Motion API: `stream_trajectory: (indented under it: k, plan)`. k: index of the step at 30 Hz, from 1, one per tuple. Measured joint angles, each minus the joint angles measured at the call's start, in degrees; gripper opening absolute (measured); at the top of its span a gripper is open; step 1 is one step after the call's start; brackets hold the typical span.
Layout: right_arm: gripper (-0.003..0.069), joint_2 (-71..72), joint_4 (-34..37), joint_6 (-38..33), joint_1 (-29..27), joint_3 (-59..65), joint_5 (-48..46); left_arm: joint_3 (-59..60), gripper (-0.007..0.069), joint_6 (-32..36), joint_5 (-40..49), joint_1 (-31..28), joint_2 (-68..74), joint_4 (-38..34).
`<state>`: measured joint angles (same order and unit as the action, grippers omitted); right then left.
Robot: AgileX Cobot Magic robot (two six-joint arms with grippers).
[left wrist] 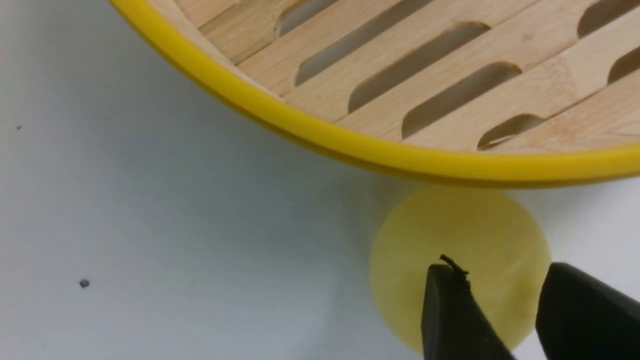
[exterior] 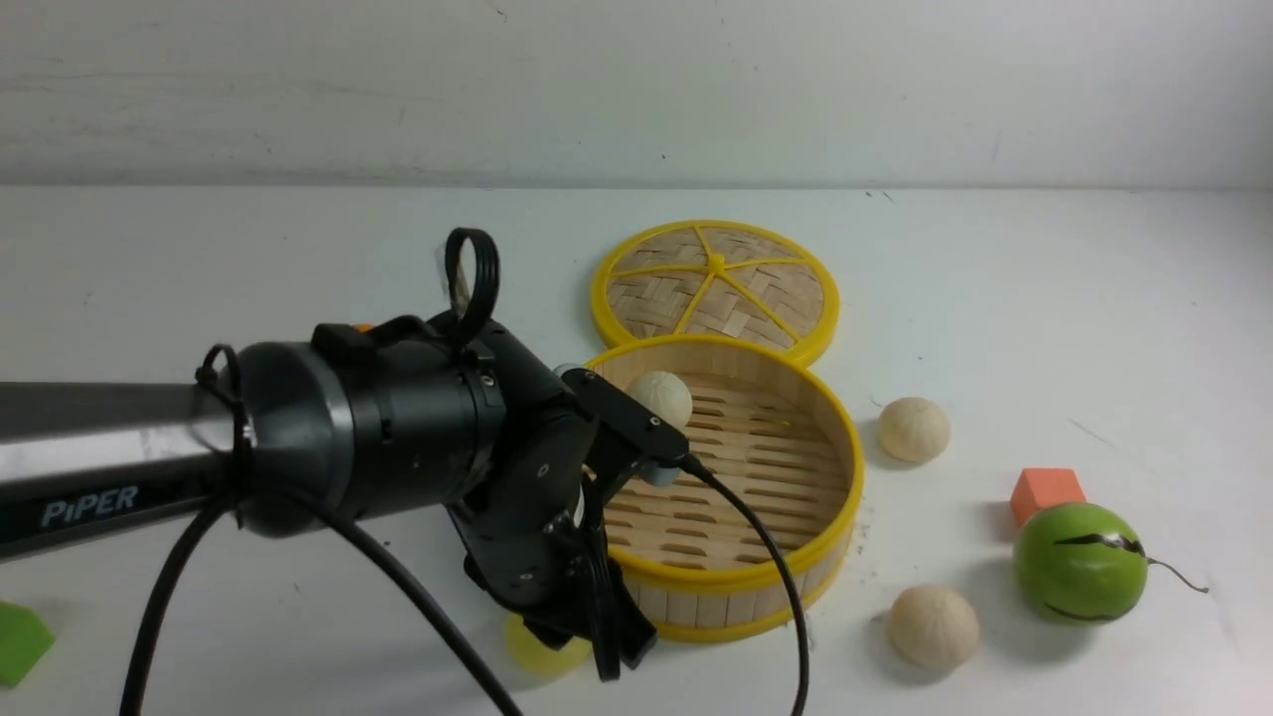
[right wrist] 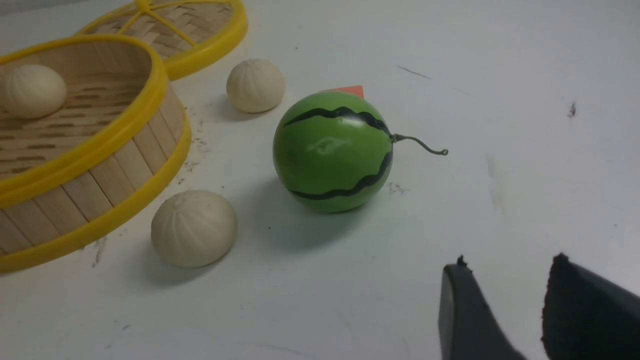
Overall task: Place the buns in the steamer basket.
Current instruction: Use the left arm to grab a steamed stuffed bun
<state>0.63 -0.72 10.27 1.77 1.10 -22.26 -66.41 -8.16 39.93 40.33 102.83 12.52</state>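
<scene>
The steamer basket (exterior: 736, 575) (left wrist: 350, 145) (right wrist: 125, 125) stands mid-table with one cream bun (exterior: 661, 398) (right wrist: 32, 90) inside near its far wall. Two more cream buns lie on the table to its right, one farther back (exterior: 913, 430) (right wrist: 255, 85) and one nearer (exterior: 933, 626) (right wrist: 194, 227). The pale yellow round thing rests on the table against the basket's near-left rim. My left gripper (exterior: 609, 661) (left wrist: 500, 270) points down over it, open, and the round thing shows beyond the tips. My right gripper (right wrist: 505, 272) is open and empty, well to the right.
The flat woven lid (exterior: 714, 288) (right wrist: 200, 30) lies behind the basket. A green ball with a stem (exterior: 1079, 562) (right wrist: 332, 152) and an orange cube (exterior: 1044, 492) (right wrist: 350, 90) sit at the right. A green block (exterior: 20, 641) is at the near left edge.
</scene>
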Motion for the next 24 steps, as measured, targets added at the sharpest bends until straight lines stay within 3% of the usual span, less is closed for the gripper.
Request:
stream_trajectory:
  k: [19,24]
  plan:
    - [0.024,0.0,0.0,0.0,0.0,0.0,0.0,-0.23,0.0244,-1.79,-1.03,0.0,2.45,2.14]
    - [0.024,0.0,0.05,0.0,0.0,0.0,0.0,-0.28,0.017,-1.99,-0.6,0.0,2.45,2.14]
